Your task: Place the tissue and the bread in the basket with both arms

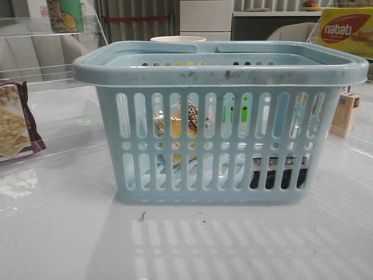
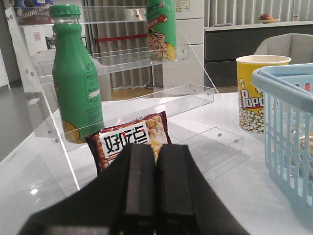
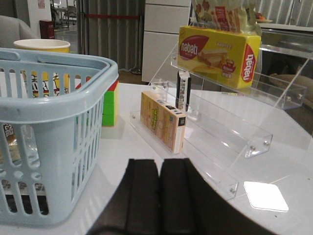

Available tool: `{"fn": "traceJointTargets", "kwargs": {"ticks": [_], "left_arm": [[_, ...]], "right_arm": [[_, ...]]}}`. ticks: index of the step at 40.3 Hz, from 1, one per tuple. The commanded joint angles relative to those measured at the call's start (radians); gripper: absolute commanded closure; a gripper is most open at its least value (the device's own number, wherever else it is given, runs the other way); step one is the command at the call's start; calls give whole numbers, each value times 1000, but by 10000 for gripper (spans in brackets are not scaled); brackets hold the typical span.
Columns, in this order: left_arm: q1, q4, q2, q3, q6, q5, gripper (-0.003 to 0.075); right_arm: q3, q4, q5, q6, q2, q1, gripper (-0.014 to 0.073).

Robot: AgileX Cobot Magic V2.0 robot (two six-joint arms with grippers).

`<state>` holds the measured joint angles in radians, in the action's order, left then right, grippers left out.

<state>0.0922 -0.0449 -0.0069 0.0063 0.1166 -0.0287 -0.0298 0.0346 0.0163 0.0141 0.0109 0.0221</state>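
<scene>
The pale blue basket (image 1: 218, 122) stands in the middle of the table. Through its slots I see the bread (image 1: 178, 125) in a clear wrapper on the left inside, and the black tissue pack (image 1: 278, 175) low on the right inside. The basket's side also shows in the left wrist view (image 2: 291, 132) and the right wrist view (image 3: 49, 132). My left gripper (image 2: 155, 149) is shut and empty, left of the basket. My right gripper (image 3: 159, 164) is shut and empty, right of the basket. Neither gripper shows in the front view.
A maroon-edged cracker packet (image 2: 129, 139) lies by a clear acrylic shelf holding green bottles (image 2: 73, 78). A yellow popcorn cup (image 2: 254, 93) stands behind the basket. On the right, a clear shelf holds a yellow wafer box (image 3: 220, 56) and a small carton (image 3: 164, 120); a coloured cube (image 3: 110, 105) stands beside the basket.
</scene>
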Motion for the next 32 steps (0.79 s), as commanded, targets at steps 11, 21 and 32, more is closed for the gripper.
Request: {"fn": "traceJointTargets", "kwargs": {"ticks": [11, 21, 32], "left_arm": [[6, -1, -16, -1, -11, 93, 630], [6, -1, -16, -1, -11, 93, 630], [6, -1, -16, -1, -11, 93, 630]], "right_arm": [[0, 14, -110, -14, 18, -33, 538], [0, 13, -113, 6, 18, -48, 538], [0, 14, -112, 14, 18, -48, 538]]}}
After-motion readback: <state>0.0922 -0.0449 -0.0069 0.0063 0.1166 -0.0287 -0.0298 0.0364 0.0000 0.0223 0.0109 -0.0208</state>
